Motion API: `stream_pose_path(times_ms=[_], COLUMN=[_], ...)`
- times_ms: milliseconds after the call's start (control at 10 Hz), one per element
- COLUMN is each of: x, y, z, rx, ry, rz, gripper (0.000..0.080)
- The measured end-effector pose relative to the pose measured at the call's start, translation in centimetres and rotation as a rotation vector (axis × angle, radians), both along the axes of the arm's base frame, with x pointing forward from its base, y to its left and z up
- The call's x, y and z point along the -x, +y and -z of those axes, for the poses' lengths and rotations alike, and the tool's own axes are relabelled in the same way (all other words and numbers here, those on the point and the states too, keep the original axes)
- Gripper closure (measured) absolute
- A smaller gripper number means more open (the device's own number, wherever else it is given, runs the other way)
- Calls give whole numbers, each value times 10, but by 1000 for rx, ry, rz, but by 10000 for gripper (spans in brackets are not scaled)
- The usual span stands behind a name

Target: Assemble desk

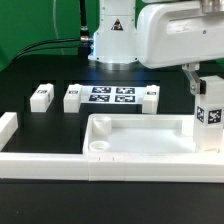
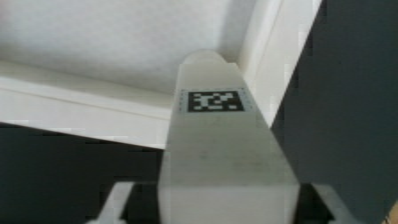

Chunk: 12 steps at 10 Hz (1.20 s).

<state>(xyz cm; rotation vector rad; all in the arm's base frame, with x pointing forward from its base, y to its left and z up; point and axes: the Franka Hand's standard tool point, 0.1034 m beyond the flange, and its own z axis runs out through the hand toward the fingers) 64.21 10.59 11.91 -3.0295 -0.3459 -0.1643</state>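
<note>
**Tool** (image 1: 205,84) (image 2: 217,206): jaws drawn in to a middling gap, closed on one leg. The fingers (image 2: 121,204) press against its two opposite sides.

**Held leg** (image 1: 210,115) (image 2: 215,110): white block, upright, hanging straight below the tool with its square tag facing outward. Its lower end is at a corner of the desk slab. Whether it is seated there cannot be told.

**Arm** (image 1: 175,35): reaches over from its base behind, with the wrist directly above the tool and the hand pointing straight down.

**Desk slab** (image 1: 140,150) (image 2: 80,45): white tray with a raised rim, lying flat on the surface (image 1: 40,75) beneath and beside the tool, extending away from the held leg.

**Loose legs** (image 1: 72,97): three, lying on the surface beyond the slab, well apart from the tool.

**Marker board** (image 1: 110,96): flat among the loose legs, farther from the tool than the slab.

**Border rails** (image 1: 45,160): along the slab's near edge, below tool level.
</note>
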Motion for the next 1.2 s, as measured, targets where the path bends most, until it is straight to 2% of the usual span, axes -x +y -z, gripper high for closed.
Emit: stream_pose_path(times_ms=[200, 400, 1200], x=[0, 4, 10], y=[1, 0, 5], z=[0, 1, 2], rx=[-8, -34, -110], ry=[4, 31, 137], rz=[49, 390, 1281], gripper=[512, 512, 512])
